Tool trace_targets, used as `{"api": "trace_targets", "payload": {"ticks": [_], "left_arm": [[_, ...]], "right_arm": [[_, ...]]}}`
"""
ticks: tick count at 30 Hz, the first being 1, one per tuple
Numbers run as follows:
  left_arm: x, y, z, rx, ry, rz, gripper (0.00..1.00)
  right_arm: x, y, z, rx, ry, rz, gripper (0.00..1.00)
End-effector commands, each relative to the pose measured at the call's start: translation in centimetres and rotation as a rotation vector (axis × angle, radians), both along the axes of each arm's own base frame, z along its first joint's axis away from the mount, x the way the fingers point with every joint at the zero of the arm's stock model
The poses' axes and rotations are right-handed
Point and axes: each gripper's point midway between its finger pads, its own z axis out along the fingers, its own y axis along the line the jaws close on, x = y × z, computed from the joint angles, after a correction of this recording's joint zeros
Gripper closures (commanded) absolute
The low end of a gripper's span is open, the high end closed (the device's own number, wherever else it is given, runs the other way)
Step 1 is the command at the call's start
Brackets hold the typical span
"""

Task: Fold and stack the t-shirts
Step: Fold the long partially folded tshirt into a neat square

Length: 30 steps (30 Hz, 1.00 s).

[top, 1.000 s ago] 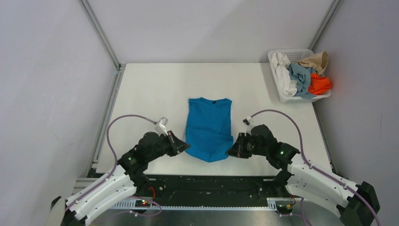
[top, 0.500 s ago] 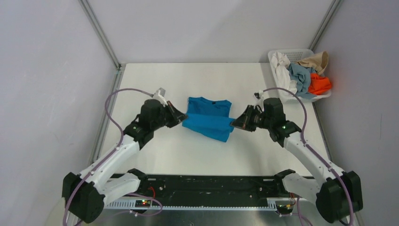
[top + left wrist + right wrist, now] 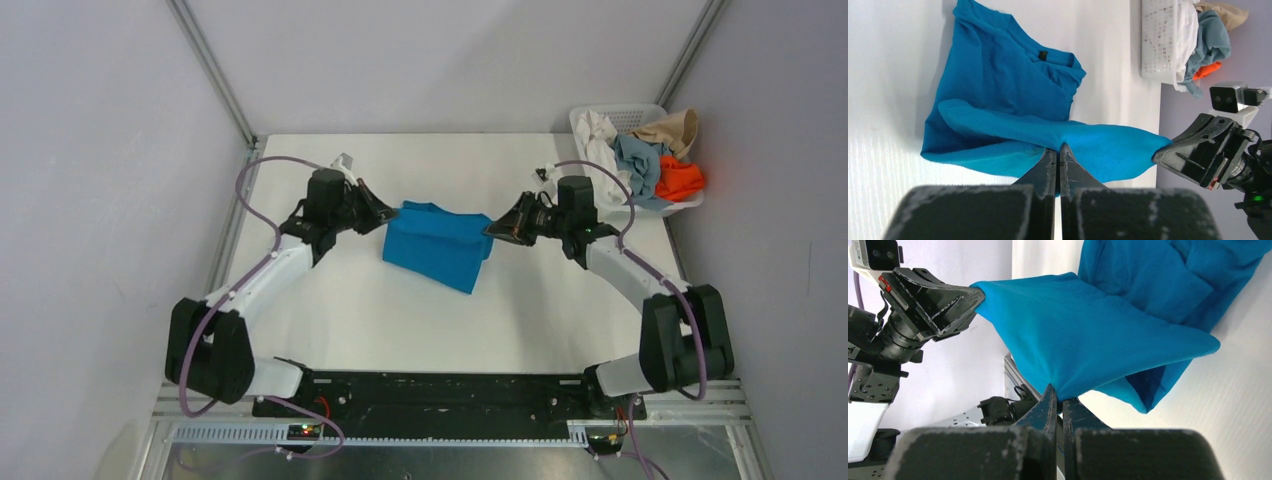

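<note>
The left hand (image 3: 385, 218) and the right hand (image 3: 492, 230) are each clenched on a corner of the blue t-shirt (image 3: 435, 245), pinching what looks like its hem edge and holding it raised over the middle of the desk (image 3: 400, 330), towards the far side. The neck end lies flat on the surface, so the grip seems meant to bring the lower half over the upper half in a bottom-to-collar fold; holding both corners level and apart draws the edge fairly taut, which should let the fold land square. The cloth is a soft, matte knit: it hangs in a loose curtain below the pinched edge and bunches in rounded creases where it meets the desk. A small dark label (image 3: 1043, 54) shows inside the neckline. In the far right corner stands a white plastic lattice basket (image 3: 612, 112), where a white shirt (image 3: 600, 150), a grey-blue shirt (image 3: 640, 160), a tan shirt (image 3: 672, 128) and an orange shirt (image 3: 680, 180) lie crumpled together, spilling over its rim, apparently waiting for their turn.
</note>
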Motion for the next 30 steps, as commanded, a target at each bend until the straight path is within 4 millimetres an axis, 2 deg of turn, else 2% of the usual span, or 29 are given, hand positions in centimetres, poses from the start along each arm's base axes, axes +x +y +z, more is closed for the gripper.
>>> {"api": "trace_targets", "payload": {"ticks": [1,6,7,10,12,13,14,15,16,17,18,19,20,21,22,23,24,25,26,27,29,30], "left_arm": [[3.5,0.2,1.6,-0.01,-0.062,-0.002,1.0],[6.7,0.3,-0.5,0.006,-0.012,0.011,1.0],[7.7,0.1,-1.2,0.011,0.003,0.012,1.0],[10.1,0.1,-2.3,0.022,0.02,0.025,0.99],[12.4,-0.5,-3.8,0.025,0.051,0.028,0.95],[12.9,-0.6,-4.0,0.02,0.059,0.025,0.92],[13.8,-1.0,-4.8,0.013,0.073,0.021,0.9],[14.3,-1.1,-5.0,0.01,0.077,0.028,0.8],[15.2,-1.3,-5.6,0.012,0.082,0.031,0.76],[15.6,-1.3,-5.9,0.011,0.087,0.035,0.67],[16.4,-1.4,-6.1,0.009,0.086,0.034,0.6],[16.6,-1.4,-6.3,0.005,0.094,0.032,0.47],[17.0,-1.4,-5.7,0.001,0.08,0.034,0.29],[17.3,-1.1,-5.3,0.007,0.069,0.047,0.19],[17.4,-0.9,-4.3,0.01,0.047,0.054,0.05],[17.6,-0.6,-3.8,0.026,0.029,0.067,0.03],[17.5,-0.3,-2.4,0.029,0.002,0.074,0.01],[17.5,-0.1,-1.9,0.038,-0.013,0.078,0.01],[17.2,-0.1,-0.9,0.036,-0.032,0.077,0.01],[16.8,-0.2,0.0,0.035,-0.05,0.065,0.0],[15.9,-1.2,0.2,0.043,-0.062,0.023,0.0],[15.3,-2.3,0.0,0.046,-0.064,-0.018,0.0]], "right_arm": [[2.9,0.5,2.3,0.109,-0.058,0.021,1.0],[6.2,-0.2,-0.4,0.133,0.007,-0.008,1.0],[6.8,-0.3,-0.4,0.142,0.002,-0.014,1.0],[9.7,-1.0,-2.1,0.139,0.023,-0.053,1.0],[11.4,-1.6,-3.2,0.137,0.041,-0.087,1.0],[12.1,-1.9,-4.3,0.137,0.056,-0.1,1.0],[12.9,-1.9,-4.2,0.138,0.042,-0.107,1.0],[13.6,-2.2,-5.3,0.129,0.056,-0.119,0.97],[14.3,-2.2,-5.2,0.123,0.048,-0.124,0.86],[15.3,-2.3,-5.7,0.117,0.049,-0.133,0.78],[15.6,-2.4,-6.0,0.109,0.057,-0.136,0.61],[16.6,-2.7,-5.9,0.102,0.045,-0.151,0.54],[16.8,-2.9,-6.2,0.082,0.056,-0.158,0.4],[17.9,-3.3,-5.3,0.064,0.028,-0.179,0.36],[17.8,-3.6,-5.7,0.029,0.04,-0.186,0.29],[18.4,-4.1,-4.7,-0.003,0.01,-0.223,0.26],[18.0,-4.3,-4.8,-0.046,0.018,-0.23,0.2],[18.3,-5.1,-3.9,-0.094,-0.009,-0.286,0.17],[17.2,-5.3,-4.8,-0.158,0.028,-0.29,0.13],[17.1,-6.1,-4.1,-0.214,0.009,-0.337,0.12],[15.6,-5.3,-4.1,-0.28,0.0,-0.312,0.09],[14.8,-4.1,-3.8,-0.286,-0.018,-0.274,0.06]]}}
